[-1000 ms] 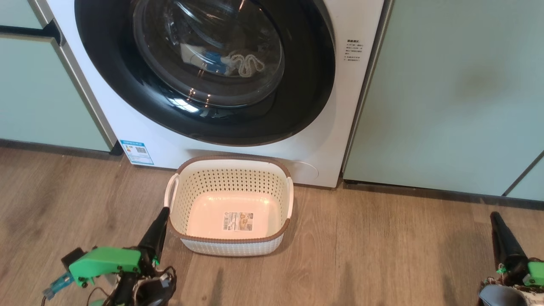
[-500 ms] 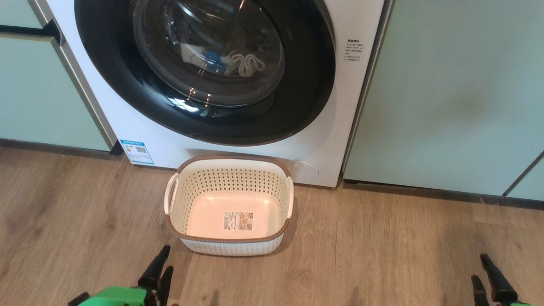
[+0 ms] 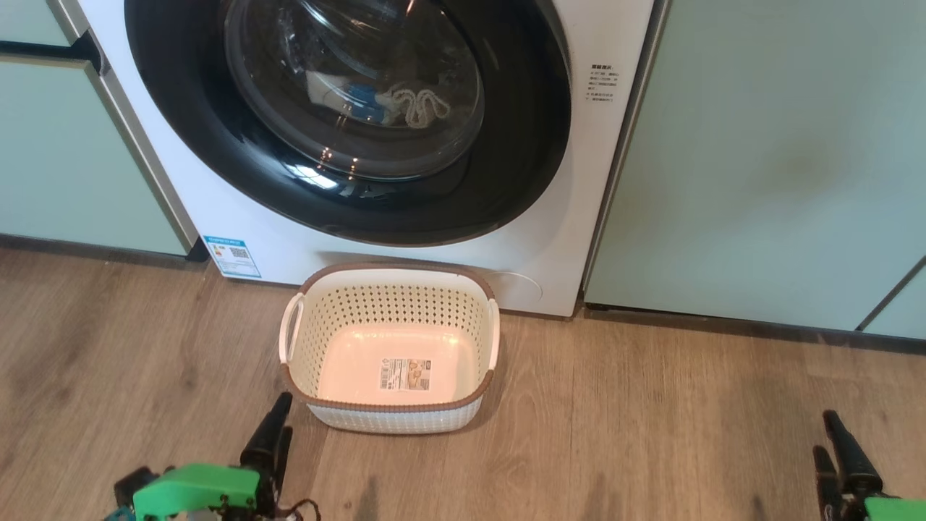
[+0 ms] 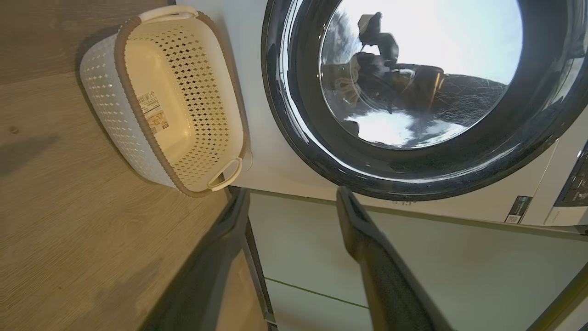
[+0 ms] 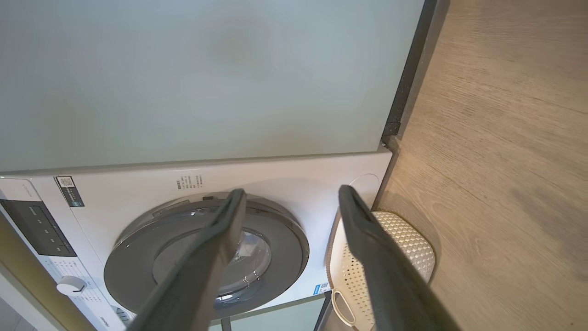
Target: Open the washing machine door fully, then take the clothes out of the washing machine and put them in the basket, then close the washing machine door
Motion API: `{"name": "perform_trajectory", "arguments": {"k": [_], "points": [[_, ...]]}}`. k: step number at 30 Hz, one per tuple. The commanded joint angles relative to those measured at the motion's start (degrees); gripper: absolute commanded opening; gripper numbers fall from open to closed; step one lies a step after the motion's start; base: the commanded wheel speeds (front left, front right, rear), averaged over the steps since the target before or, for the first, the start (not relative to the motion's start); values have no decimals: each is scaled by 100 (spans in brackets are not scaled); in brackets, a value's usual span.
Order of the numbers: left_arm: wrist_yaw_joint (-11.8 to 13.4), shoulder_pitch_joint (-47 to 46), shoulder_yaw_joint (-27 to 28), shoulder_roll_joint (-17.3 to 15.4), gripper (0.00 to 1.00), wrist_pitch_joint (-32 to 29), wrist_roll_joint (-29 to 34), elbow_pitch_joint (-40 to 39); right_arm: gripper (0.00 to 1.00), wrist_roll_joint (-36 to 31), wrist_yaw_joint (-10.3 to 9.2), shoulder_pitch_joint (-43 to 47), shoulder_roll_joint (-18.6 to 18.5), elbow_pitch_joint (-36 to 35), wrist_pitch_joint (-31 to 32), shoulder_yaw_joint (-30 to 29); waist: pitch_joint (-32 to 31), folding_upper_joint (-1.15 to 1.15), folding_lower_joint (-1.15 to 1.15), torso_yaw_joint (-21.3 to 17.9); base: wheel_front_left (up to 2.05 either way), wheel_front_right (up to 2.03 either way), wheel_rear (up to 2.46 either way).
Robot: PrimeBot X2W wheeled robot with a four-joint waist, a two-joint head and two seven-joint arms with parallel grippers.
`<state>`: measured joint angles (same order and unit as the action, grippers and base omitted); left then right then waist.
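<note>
**Head view:** Your left pincer and right pincer sit high over the floor, well short of the washing machine. Its door is shut, with its top cut off. The empty basket stands below and ahead of the left pincer, at the machine's foot. Far ahead, behind the glass, the clothes show as a cream knit and a blue scrap. The rest of the load is hidden.

**Left wrist view:** The jaws are spread and hold nothing. The door lies beyond the fingertips, and glare hides the load.

**Right wrist view:** The jaws are spread and empty. The door is ahead, the basket partly behind one finger, and no handle is clear.

Expect the door to be stiff, glossy and slippery, so hook its rim. The clothes look soft and light, so pinch a bunched fold.
</note>
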<state>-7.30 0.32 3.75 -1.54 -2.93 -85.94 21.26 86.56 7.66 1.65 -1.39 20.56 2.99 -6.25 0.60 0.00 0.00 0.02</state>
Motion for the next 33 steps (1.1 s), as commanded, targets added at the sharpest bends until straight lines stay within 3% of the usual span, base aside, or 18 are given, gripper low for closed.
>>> {"name": "perform_trajectory", "arguments": {"k": [1,33], "points": [[-4,-300,66,-105,100,73,187,-210,100,-169,-3,-304,-28,-245,-76,16,5,0,0,0,0,0,0],[2,-706,204,-96,100,596,3187,-552,100,-3351,-8,-535,-65,-820,-600,395,47,0,0,0,0,0,0]]}}
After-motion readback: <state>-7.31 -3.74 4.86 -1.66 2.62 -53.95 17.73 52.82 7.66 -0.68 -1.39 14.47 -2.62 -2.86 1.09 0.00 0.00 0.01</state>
